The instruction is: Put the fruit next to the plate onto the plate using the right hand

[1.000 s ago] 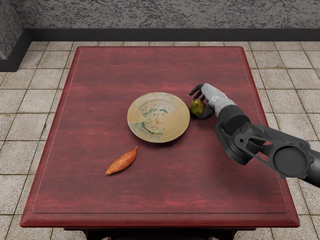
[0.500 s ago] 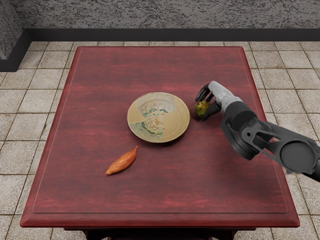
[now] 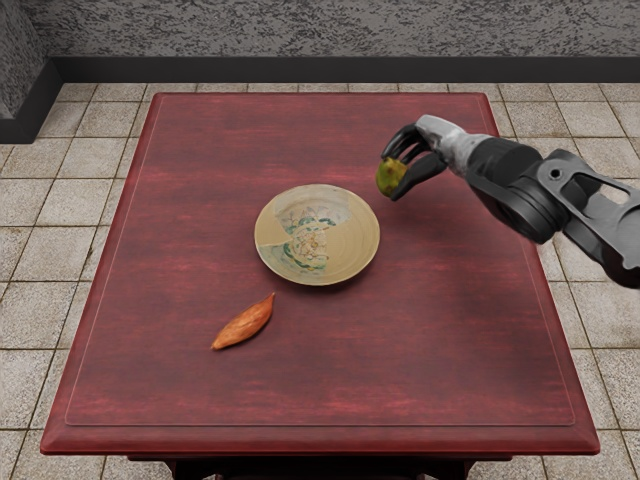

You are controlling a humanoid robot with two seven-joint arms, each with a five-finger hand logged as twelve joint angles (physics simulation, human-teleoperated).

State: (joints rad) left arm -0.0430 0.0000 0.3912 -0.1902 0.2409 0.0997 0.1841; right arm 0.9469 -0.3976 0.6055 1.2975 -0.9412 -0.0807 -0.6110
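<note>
Shows an orange tapered root (image 3: 243,322) loose on the desk (image 3: 180,200) at lower left, no part of the task; at centre, the plate (image 3: 268,228) bare, ready to receive; right of it and farther back, the right hand (image 3: 420,150) clamped around the green fruit (image 3: 389,177), seemingly raised off the desk for carrying; calls next for a move leftward over the plate.

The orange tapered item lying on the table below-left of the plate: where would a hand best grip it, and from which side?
Grip the orange item across its thick middle, coming down from above and pinching its two long flanks. It lies flat and slanted on the table, and its ends narrow, so a hold there would likely slip. The right hand is busy holding the fruit.
</note>
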